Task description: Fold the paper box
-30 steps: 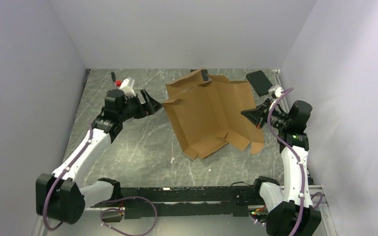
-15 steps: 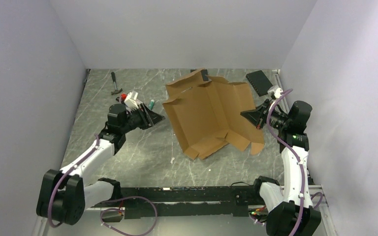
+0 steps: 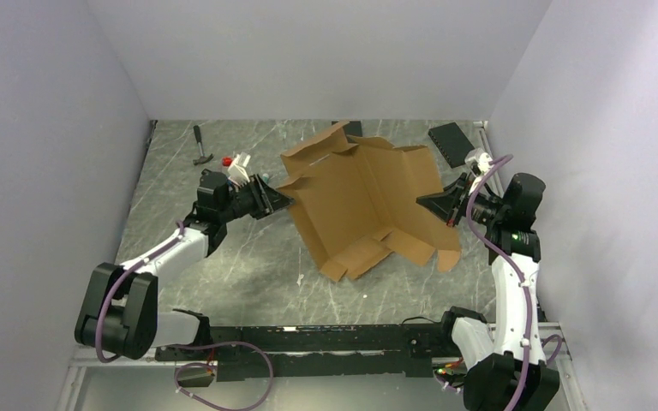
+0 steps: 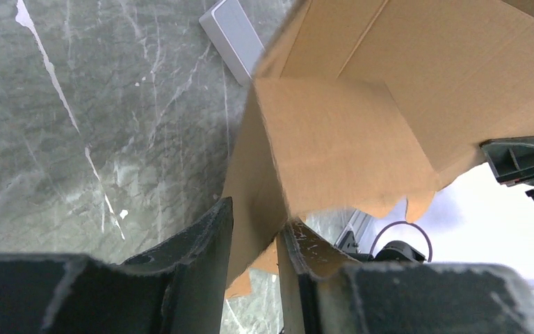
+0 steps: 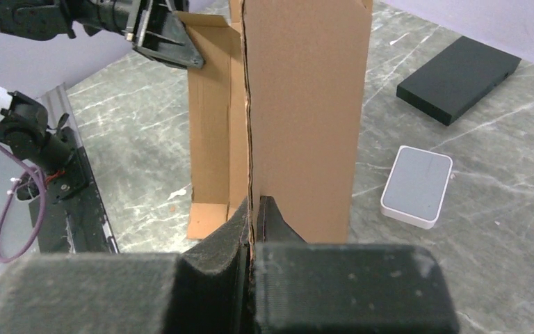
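Observation:
The paper box (image 3: 360, 201) is a brown cardboard sheet, partly folded, held up off the marble table between both arms. My left gripper (image 3: 281, 199) is at its left flap. In the left wrist view the flap (image 4: 341, 132) runs slanted between the two fingers, touching both, but the left gripper (image 4: 254, 212) is still part open around it. My right gripper (image 3: 424, 201) pinches the right edge. In the right wrist view that gripper (image 5: 254, 202) is shut tight on a thin upright wall of the box (image 5: 306, 104).
A black slab (image 3: 450, 144) lies at the back right, and another at the back middle, seen in the right wrist view (image 5: 459, 78). A small white case (image 5: 417, 184) lies on the table under the box. A hammer (image 3: 199, 147) lies at the back left. Grey walls enclose three sides.
My left arm has moved slightly right, back toward me and down. Its jaws have narrowed onto the left flap, and that corner of the box has shifted. The right arm has not moved.

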Tool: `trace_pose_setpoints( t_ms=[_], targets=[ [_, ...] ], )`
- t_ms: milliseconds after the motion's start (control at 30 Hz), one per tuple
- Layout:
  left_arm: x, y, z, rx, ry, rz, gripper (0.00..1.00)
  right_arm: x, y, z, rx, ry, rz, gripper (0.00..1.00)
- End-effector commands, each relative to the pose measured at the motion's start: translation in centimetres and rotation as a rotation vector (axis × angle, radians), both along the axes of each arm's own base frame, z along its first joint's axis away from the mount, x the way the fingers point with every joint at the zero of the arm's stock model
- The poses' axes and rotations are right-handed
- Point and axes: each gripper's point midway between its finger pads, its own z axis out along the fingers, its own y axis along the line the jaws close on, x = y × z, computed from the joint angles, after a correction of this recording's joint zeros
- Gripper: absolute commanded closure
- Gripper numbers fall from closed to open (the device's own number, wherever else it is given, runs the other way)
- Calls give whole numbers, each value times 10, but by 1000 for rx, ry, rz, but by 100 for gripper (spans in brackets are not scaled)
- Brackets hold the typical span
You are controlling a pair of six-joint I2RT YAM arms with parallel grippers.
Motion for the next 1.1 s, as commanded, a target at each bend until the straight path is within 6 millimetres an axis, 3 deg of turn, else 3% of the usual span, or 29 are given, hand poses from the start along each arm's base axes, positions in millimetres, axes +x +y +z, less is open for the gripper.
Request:
trace_pose_setpoints(
  t_ms=[0, 233, 633, 833, 1067],
  targets=[
    [9, -10, 25, -30, -54, -32, 66, -10, 9, 33, -6, -100, 91, 100],
    [24, -12, 30, -11, -46, -25, 68, -9, 12, 50, 30, -89, 112, 100],
    [56, -10, 32, 310, 82, 182, 91, 7, 20, 76, 31, -130, 87, 100],
    [66, -7, 32, 428, 133, 291, 90, 18, 21, 80, 79, -123, 44, 100],
    [71, -21, 40, 433, 89, 244, 79, 18, 22, 71, 129, -97, 28, 100]
  ],
)
